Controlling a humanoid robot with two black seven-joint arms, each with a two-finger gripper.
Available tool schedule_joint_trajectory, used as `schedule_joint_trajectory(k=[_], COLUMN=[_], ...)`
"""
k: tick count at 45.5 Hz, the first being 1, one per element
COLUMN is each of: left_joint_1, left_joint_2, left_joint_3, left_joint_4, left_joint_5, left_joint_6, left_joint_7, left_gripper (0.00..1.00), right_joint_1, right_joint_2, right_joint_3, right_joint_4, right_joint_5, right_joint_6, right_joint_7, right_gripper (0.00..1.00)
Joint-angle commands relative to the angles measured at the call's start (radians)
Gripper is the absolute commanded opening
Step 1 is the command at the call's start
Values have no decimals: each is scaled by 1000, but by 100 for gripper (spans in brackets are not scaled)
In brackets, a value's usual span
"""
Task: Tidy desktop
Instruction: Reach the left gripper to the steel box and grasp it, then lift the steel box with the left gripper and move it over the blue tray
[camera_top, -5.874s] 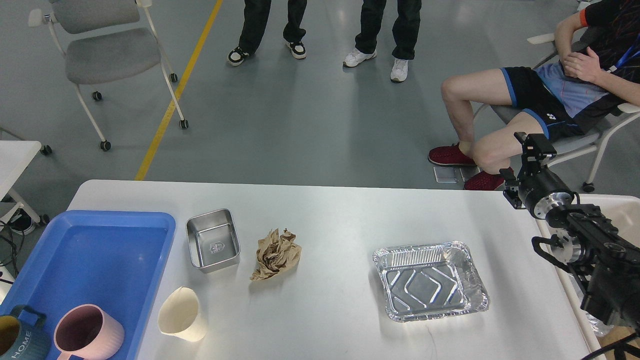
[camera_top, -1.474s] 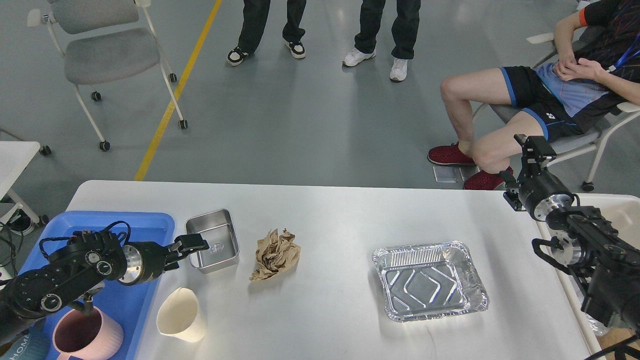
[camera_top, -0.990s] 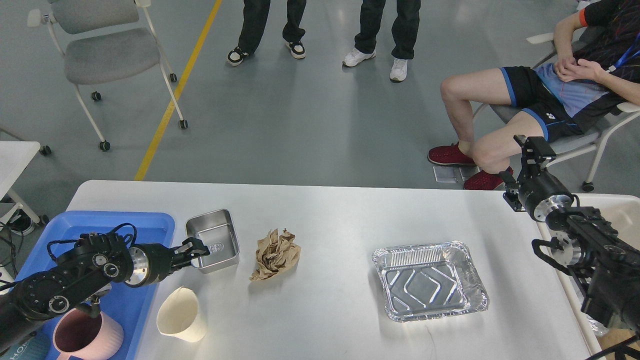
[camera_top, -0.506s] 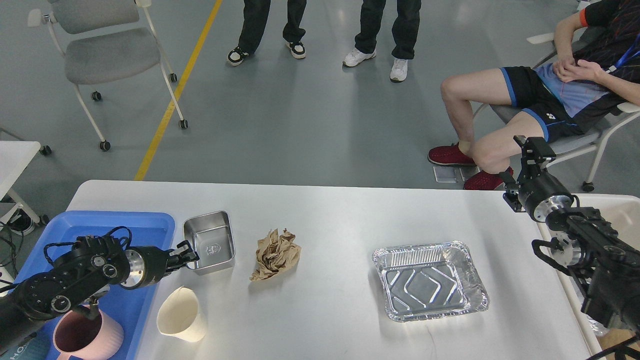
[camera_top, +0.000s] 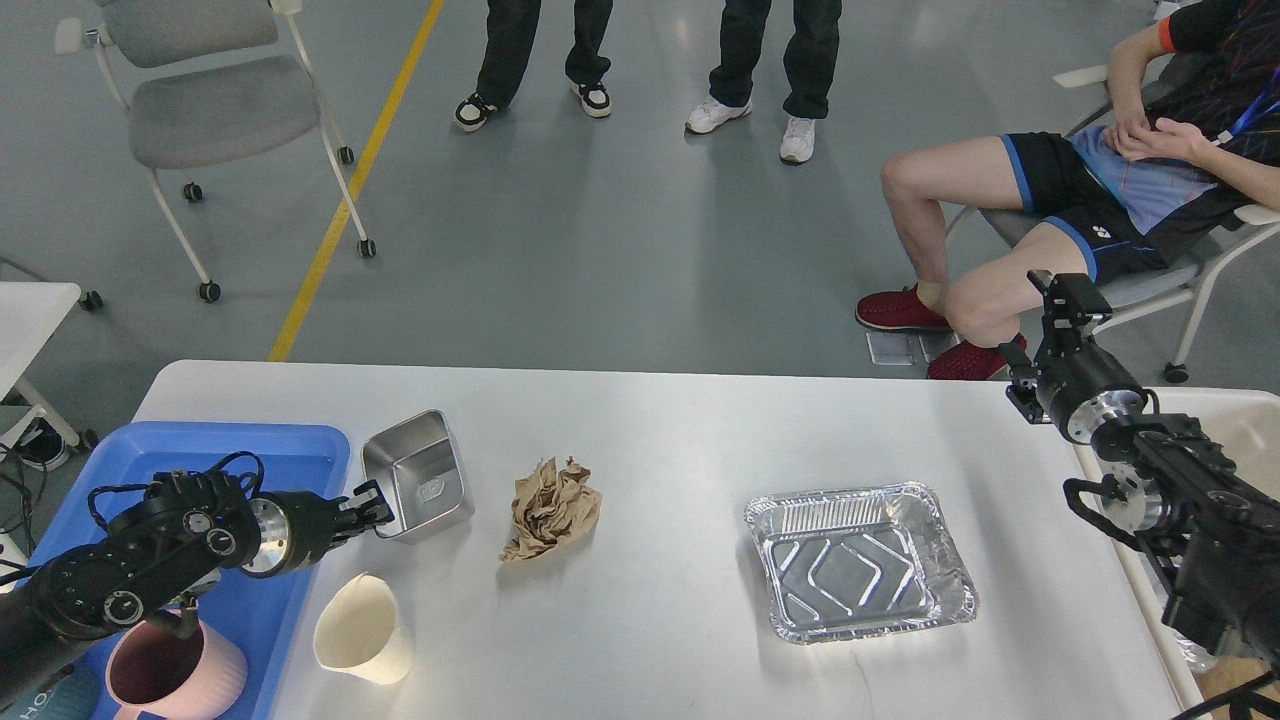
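Desktop (camera_top: 660, 440), big, flat and white-grey, fills the lower view. On its left side, the small shiny square metal tin (camera_top: 418, 475) tips up. My left gripper (camera_top: 374, 510) pinches its near rim. My right gripper (camera_top: 1068, 300) hangs past the right edge; its fingers are too dark to tell.

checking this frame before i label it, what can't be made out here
All from the head view:
- Left pincer on the steel tray: the contact point is too small and dark to confirm.
- Right pincer: seen end-on, fingers not separable.
- Dark mug: cut by the bottom edge, and the left arm covers part of it.
- Pink mug: bottom cut off.
- Seated person: head beyond the frame.
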Motion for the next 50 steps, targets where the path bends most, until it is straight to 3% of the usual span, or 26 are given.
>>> schedule_joint_trajectory(k=[1,7,20,29,37,50], left_joint_1=[-24,-116,-353,-512,-571,-555], left_joint_2=[3,32,244,325,371,397], left_joint_3=[-1,0,-3,-4,-9,-14], left_joint_4=[-3,-10,-78,-89,-99,-98], left_joint_5=[0,0,0,-15,-18,-18], left_joint_6=[-21,-131,-423,-576,-607,-607], left_joint_7=[-2,0,3,1,0,0], left_gripper=[0,0,0,0,1,1], right_joint_1=[0,1,0,0,1,1], right_joint_2=[0,-2,-2,0,0,0], right_joint_3=[0,0,0,0,0,0], right_joint_4=[0,0,0,0,0,0], right_joint_5=[0,0,0,0,0,0], right_joint_6=[-1,-1,1,-1,-1,-1], right_joint_7=[0,0,0,0,0,0], right_gripper=[100,100,100,100,100,100])
